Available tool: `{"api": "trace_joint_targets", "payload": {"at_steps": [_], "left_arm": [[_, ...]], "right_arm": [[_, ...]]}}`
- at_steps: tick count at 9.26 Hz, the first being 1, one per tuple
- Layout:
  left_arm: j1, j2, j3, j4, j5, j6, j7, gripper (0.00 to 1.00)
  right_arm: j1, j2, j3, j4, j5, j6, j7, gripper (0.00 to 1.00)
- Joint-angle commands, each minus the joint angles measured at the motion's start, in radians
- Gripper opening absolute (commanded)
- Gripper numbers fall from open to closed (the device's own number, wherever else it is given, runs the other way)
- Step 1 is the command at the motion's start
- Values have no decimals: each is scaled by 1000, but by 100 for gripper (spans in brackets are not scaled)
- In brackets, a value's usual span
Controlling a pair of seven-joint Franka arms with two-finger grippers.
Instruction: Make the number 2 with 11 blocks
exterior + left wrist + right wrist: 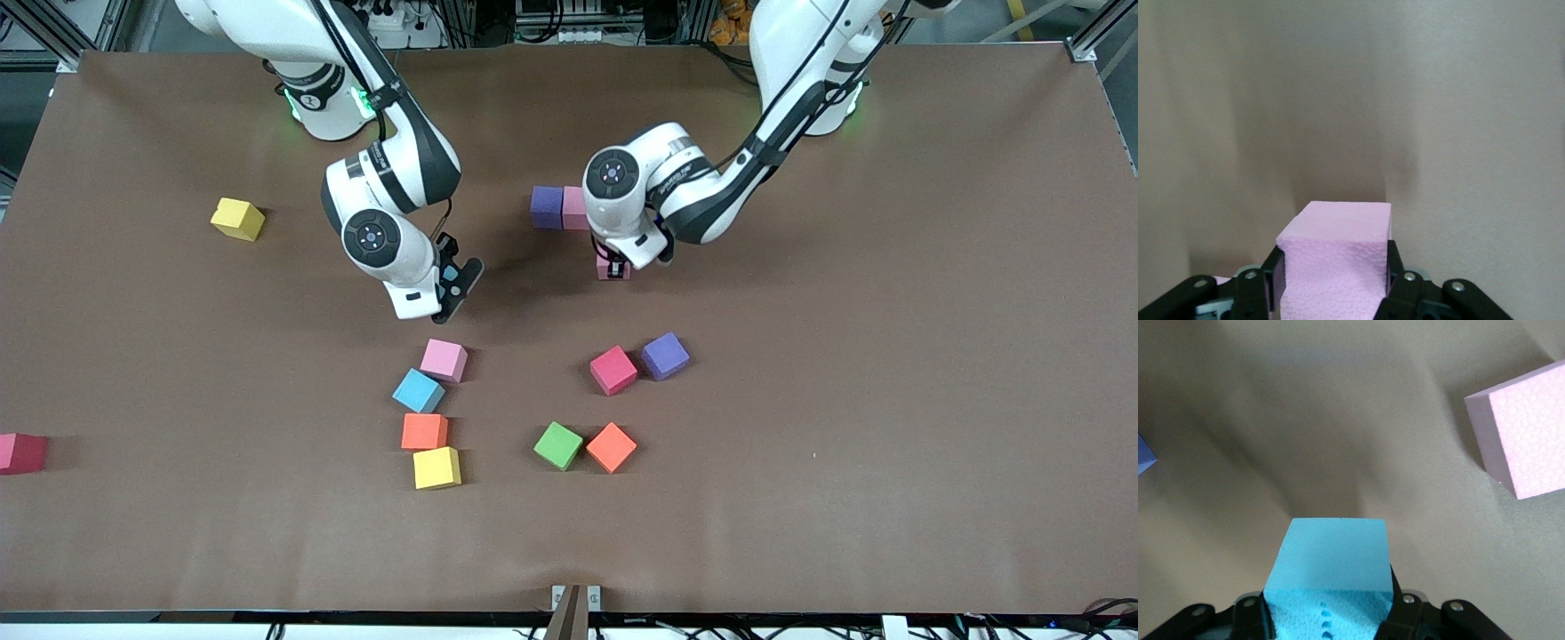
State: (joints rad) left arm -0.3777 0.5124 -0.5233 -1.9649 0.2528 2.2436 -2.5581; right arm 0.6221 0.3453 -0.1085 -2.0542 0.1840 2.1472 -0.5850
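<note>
Left end effector (615,265) sits low at upper centre of the frame, its fingers clamped on a pink block (1333,263) held above the brown bench (889,373), just below a purple block (547,207) and another pink block (574,208) set side by side. Right end effector (455,286) hangs mid-frame above the loose cubes, pinching a light blue block (1328,577). Lower in the frame lie a pink cube (444,360), a blue cube (418,390) and a green cube (558,445).

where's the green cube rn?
Front view: the green cube sits on the table nearer the camera than the red cube, touching corners with an orange cube beside it.
</note>
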Motion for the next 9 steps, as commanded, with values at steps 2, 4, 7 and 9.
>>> {"api": "trace_joint_targets", "payload": {"at_steps": [2, 4, 7, 9], "left_arm": [[5, -75, -59, -98, 11, 34, -106, 0], [5, -101, -79, -155, 13, 80, -103, 0], [6, -101, -81, -173, 17, 85, -94, 0], [6, -103, -96, -195, 17, 100, -96, 0]], "right_arm": [[-10, -3, 4, 2, -17, -1, -16, 0], [-10, -3, 4, 3, -29, -1, -18, 0], [-10, -2, 4, 5, -35, 0, -18, 0], [-10, 0, 4, 5, -35, 0, -18, 0]]}}
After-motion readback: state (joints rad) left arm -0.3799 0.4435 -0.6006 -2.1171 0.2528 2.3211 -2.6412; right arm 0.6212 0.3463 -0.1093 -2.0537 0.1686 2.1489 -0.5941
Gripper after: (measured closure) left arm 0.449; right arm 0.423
